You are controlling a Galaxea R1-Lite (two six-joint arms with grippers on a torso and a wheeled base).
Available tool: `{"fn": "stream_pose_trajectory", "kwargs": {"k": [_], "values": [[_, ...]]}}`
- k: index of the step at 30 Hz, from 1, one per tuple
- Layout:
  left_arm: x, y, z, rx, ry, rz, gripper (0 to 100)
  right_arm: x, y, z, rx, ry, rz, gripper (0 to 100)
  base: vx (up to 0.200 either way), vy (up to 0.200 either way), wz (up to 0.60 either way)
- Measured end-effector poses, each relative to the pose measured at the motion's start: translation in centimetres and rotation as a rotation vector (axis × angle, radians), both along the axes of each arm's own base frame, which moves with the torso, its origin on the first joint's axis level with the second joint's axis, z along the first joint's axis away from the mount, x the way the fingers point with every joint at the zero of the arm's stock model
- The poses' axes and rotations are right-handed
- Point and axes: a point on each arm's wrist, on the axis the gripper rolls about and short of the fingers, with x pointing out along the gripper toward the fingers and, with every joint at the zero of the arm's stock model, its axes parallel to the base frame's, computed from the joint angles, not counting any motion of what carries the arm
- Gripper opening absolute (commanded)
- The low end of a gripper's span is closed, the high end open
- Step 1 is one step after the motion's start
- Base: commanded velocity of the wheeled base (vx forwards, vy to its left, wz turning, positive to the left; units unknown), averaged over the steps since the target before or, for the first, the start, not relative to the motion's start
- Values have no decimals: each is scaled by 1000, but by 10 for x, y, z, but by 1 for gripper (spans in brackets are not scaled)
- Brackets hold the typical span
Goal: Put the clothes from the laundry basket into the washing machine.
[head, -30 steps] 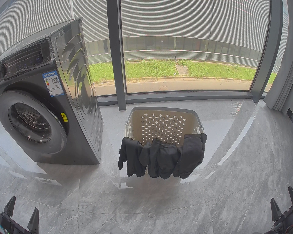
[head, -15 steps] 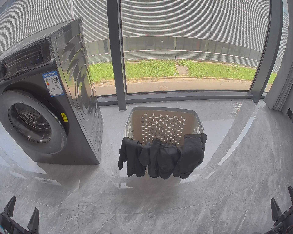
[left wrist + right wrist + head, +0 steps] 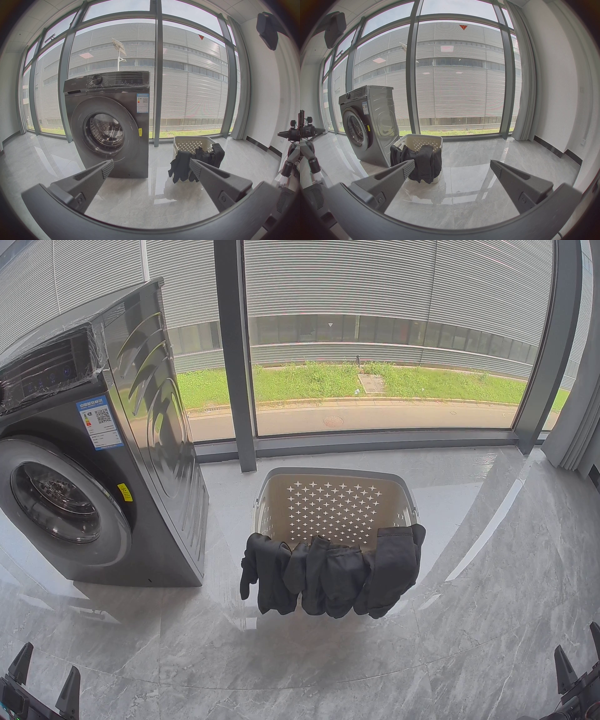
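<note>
The whole head view has shifted over the last half second. The washer (image 3: 94, 446) sits farther toward the left edge and the basket (image 3: 337, 473) a touch lower, yet the two keep the same spacing, so this reads as the camera moving, not the things. Both arms look as they did before, low at the near corners. The left pincer (image 3: 47, 671) is released, its jaws spread wide with nothing between them, and the right pincer (image 3: 578, 649) is likewise released and empty. The clothes (image 3: 331, 574), a bunch of dark pieces, hang over the basket's near rim, partly inside and partly draping down its outer wall toward the floor (image 3: 300, 652). The basket stands just to the right of the washer, apart from it. Nothing is picked up yet, so the task is at its start. The shift probably means the robot is squaring itself to the basket, and a grasp on the draped clothes looks like the first step. The washer's round door looks shut; it may need opening first.
</note>
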Motion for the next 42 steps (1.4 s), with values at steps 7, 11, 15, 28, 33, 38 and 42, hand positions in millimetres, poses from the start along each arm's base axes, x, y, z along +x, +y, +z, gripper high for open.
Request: {"fn": "stream_pose_trajectory", "kwargs": {"k": [7,11,15,28,33,38,42], "values": [[0,0,0,-2,0,0,100,0,0,0,0,0,0,100,114,0,0],[0,0,0,-2,0,0,100,0,0,0,0,0,0,100,200,0,0],[0,0,0,-3,0,1,100,0,0,0,0,0,0,100,200,0,0],[0,0,0,-4,0,1,100,0,0,0,0,0,0,100,62,0,0],[0,0,0,-4,0,2,100,0,0,0,0,0,0,100,0,-200,0],[0,0,0,-5,0,5,100,0,0,0,0,0,0,100,0,-40,0],[0,0,0,-5,0,7,100,0,0,0,0,0,0,100,0,0,0]]}}
